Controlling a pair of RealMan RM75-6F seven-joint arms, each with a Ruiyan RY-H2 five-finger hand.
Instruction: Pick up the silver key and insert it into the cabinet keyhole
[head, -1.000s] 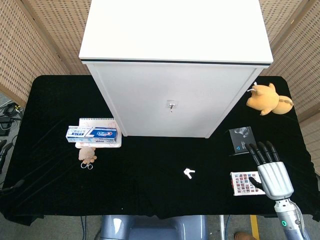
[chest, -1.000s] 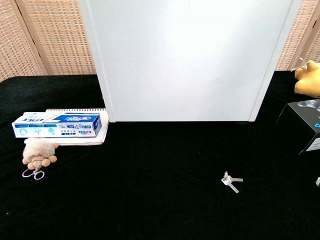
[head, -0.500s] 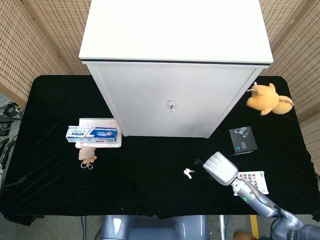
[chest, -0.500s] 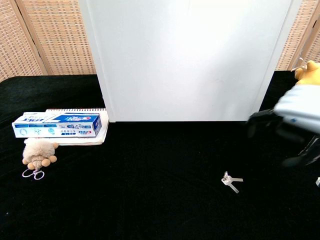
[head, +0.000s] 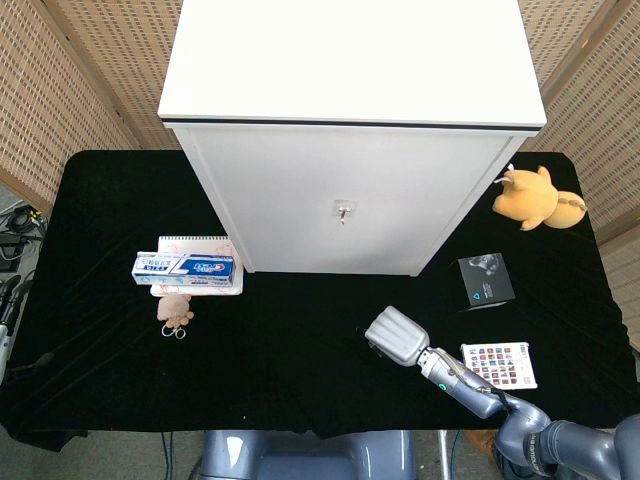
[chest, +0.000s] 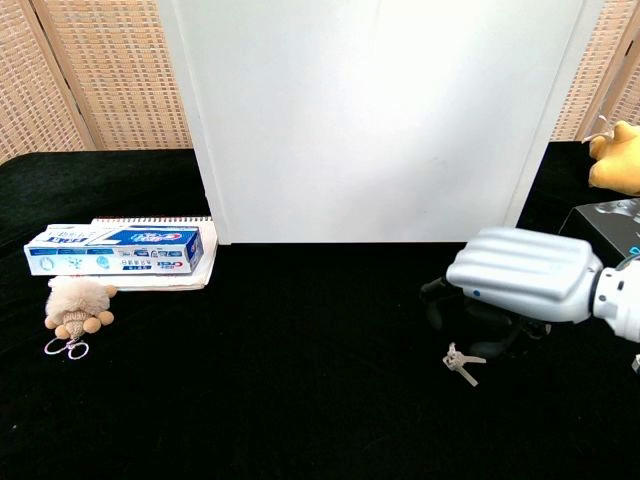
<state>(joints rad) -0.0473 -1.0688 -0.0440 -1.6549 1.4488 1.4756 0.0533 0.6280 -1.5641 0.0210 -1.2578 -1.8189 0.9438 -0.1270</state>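
The silver key (chest: 462, 361) lies flat on the black tablecloth, right of centre. My right hand (chest: 520, 278) hovers palm-down just above and behind it, dark fingers (chest: 436, 297) pointing down and apart, holding nothing. In the head view the right hand (head: 396, 336) covers the key. The white cabinet (head: 345, 140) stands at the back, its keyhole (head: 342, 211) in the middle of the door; the chest view does not show the keyhole on the cabinet (chest: 380, 120). My left hand is at the left edge of the head view.
A toothpaste box (head: 187, 267) lies on a notebook at the left, with a small plush keychain (head: 175, 311) in front. At the right are a yellow plush toy (head: 533, 197), a black box (head: 485, 279) and a colour card (head: 500, 364).
My right hand has swept from the right table edge leftward, turned palm-down and come over the key. The key has not moved.
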